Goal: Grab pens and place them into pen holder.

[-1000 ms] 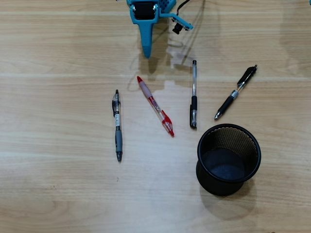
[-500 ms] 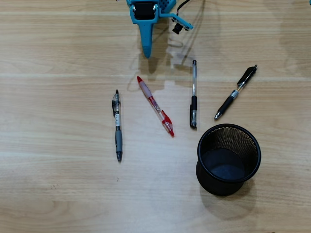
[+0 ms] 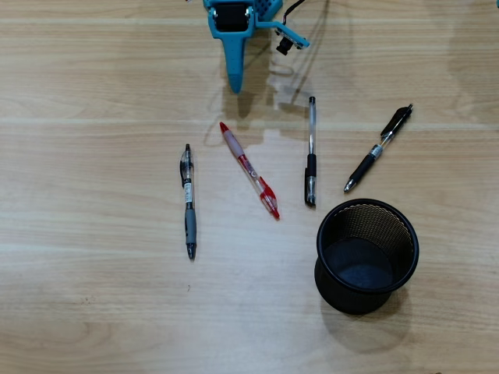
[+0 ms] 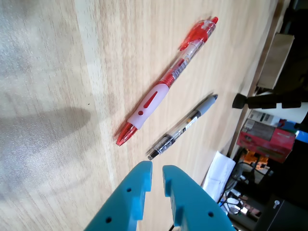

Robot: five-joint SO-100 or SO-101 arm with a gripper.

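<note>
From the overhead view I see my arm parked at the top edge of the table [image 3: 93, 312], only its blue gripper [image 3: 235, 87] reaching into the picture, the long pointed finger aimed down toward the pens. In the wrist view the gripper [image 4: 157, 169] comes in from the bottom edge, its two blue fingers almost together with just a narrow slit between the tips, and nothing sits between them. It hangs above bare wood, apart from every pen.

The four pens lie loose on the table in a row across the middle. The grey-black pen [image 3: 187, 201] is furthest left in the overhead view, roughly upright in the picture. The red pen [image 3: 249, 170] lies at a slant, its upper end nearest the gripper tip. The clear pen with the black cap [image 3: 311, 152] sits right of it, and the black pen with the clear middle [image 3: 378, 148] slants further right. The pen holder [image 3: 366, 255] stands upright at lower right, just below those two pens, its inside empty.
</note>
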